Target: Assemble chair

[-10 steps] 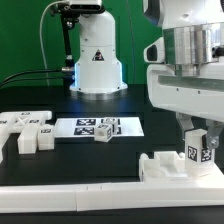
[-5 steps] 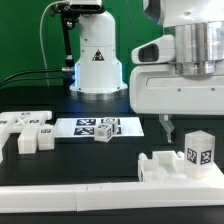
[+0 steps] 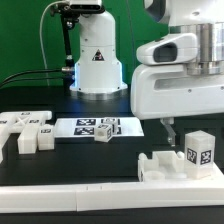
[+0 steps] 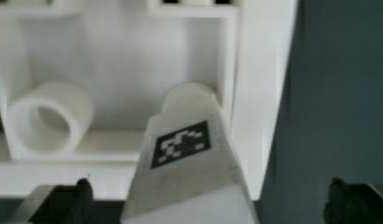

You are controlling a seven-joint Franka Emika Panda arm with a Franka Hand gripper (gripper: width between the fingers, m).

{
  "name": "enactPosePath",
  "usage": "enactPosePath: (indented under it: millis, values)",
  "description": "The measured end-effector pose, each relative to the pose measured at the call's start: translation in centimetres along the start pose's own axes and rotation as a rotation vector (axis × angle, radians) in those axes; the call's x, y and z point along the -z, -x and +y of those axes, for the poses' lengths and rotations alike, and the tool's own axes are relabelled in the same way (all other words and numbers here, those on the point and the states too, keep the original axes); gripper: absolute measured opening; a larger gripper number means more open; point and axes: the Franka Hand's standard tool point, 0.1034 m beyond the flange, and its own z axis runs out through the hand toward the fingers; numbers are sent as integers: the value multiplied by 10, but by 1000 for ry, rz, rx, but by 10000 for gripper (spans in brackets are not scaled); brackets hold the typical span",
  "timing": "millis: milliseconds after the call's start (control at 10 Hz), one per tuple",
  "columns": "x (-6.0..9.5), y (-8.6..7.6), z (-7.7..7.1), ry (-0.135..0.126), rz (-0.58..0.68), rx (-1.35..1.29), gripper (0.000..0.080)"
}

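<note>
**A:** Where's the piece we care about?

**B:** The tagged chair part [image 3: 199, 152] stands upright at the exterior view's right, on the near side of the table [image 3: 100, 155]. Its foot sits against the chair frame [image 3: 160, 167], and its marker faces the camera. I can't tell whether it is fully seated in the frame.

**A:** And the claw?

**B:** The gripper [image 4: 209, 203] hangs above it, not gripping it. In the wrist view the two fingers [image 4: 63, 202] show at opposite edges, spread wide with nothing clamped, and the part's top stands in the gap between them. In the exterior view one finger points down just to the exterior view's left of the part without touching it.

**A:** So what does the next move turn on?

**B:** I'd say the vertical line. The part's long axis runs up and down, almost straight under the claw, so a regrasp would be a plain closing of the fingers already straddling it. Going elsewhere means travelling left.

**A:** Elsewhere being?

**B:** The loose parts [image 3: 25, 132] lie well apart at the exterior view's far left. The marker board [image 3: 128, 128] lies between, with a small tagged block [image 3: 105, 128] on it.

**A:** Any risk?

**B:** A sideways move could knock the upright piece over.
</note>
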Motion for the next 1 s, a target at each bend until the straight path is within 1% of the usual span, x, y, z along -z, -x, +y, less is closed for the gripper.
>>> enactPosePath:
  millis: [100,300,500,600,700,800,1000]
  values:
    - [-1,0,2,9,2,162,649]
    - [-1,0,2,9,2,123,649]
    - [-1,0,1,6,2,-13,389]
    - [-1,-1,1,6,5,-112,389]
    - [-1,-1,1,12,9,-243,282]
    - [-1,0,0,15,14,-371,282]
    - [-1,1,0,22,9,-739,282]
